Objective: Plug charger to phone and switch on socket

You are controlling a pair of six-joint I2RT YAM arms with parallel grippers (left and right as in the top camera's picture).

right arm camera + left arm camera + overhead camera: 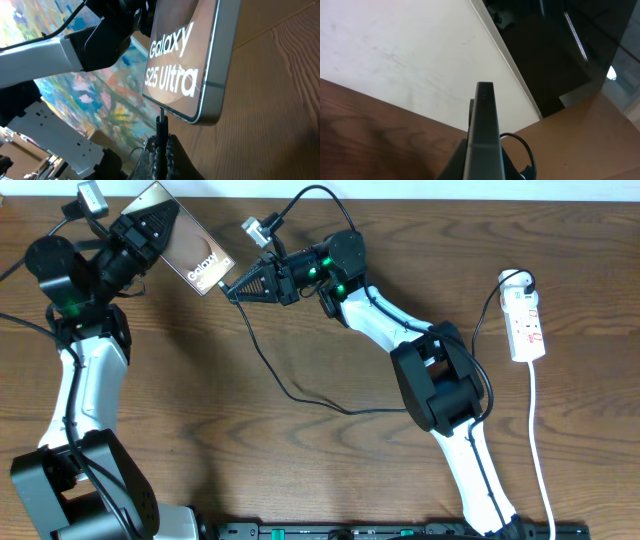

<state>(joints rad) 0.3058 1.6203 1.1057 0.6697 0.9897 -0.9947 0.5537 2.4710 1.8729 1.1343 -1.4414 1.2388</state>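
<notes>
The left tool is clamped on the phone and holds it off the desk near the far left corner. The phone is tilted, its mirrored screen and white lettering facing up. In the left wrist view the phone shows edge-on, rising from between that tool's fingers.

The right tool sits just beside the phone's lower end, along the far edge, closed on the plug end of the charger. In the right wrist view the plug tip stands up from between the fingers and meets the bottom edge of the phone. Whether it is seated in the port I cannot tell. From the right tool the charger trails loose in a curve across the middle of the desk and passes under the right arm.

The socket lies flat near the right edge, toward the far right corner, well apart from both tools. A black plug sits in its far end, and its white cord runs along the right edge toward the near edge. Its switches are too small to read.
</notes>
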